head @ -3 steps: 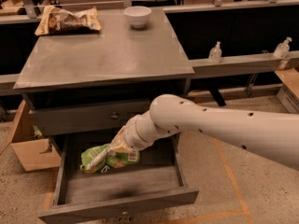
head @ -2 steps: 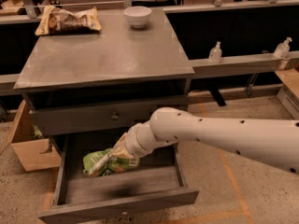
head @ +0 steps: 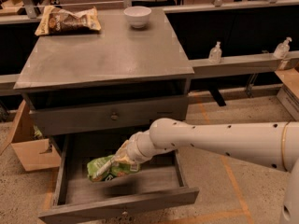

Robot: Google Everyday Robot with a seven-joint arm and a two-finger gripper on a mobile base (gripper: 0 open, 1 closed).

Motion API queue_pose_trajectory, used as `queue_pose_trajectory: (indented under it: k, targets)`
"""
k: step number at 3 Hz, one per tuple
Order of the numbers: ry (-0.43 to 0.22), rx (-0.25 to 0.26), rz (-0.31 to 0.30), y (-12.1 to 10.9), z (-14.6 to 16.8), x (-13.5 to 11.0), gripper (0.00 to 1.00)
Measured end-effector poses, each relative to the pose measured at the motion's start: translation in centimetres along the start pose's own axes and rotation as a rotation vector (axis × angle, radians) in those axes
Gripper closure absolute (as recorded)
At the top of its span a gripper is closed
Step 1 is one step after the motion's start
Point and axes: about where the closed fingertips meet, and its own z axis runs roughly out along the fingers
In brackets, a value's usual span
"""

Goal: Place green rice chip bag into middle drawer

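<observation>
In the lower middle of the frame, the hand (head: 122, 157) at the end of the white arm (head: 210, 141) reaches into the open middle drawer (head: 122, 206) and is opening at the right end of the green rice chip bag (head: 105, 168). The bag lies inside the tray, on its plank floor, with a shadow beneath it. Above it is a closed drawer front (head: 112, 117). On the grey surface (head: 107, 50), at upper left, lie a tan snack bag (head: 67, 20) and a white bowl (head: 138, 16).
</observation>
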Motion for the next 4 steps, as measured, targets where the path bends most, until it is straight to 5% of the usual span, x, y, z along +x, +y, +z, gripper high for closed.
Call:
queue_pose_trajectory:
  k: [2,3,4]
  targets:
    - [-0.045,-0.051,0.003,-0.6,0.2,0.1,0.00]
    - [-0.108,-0.075,0.005,0.9,-2.9,-1.3,0.16]
    - [-0.196,-0.029,0.031,2.3,-8.0,-2.9,0.39]
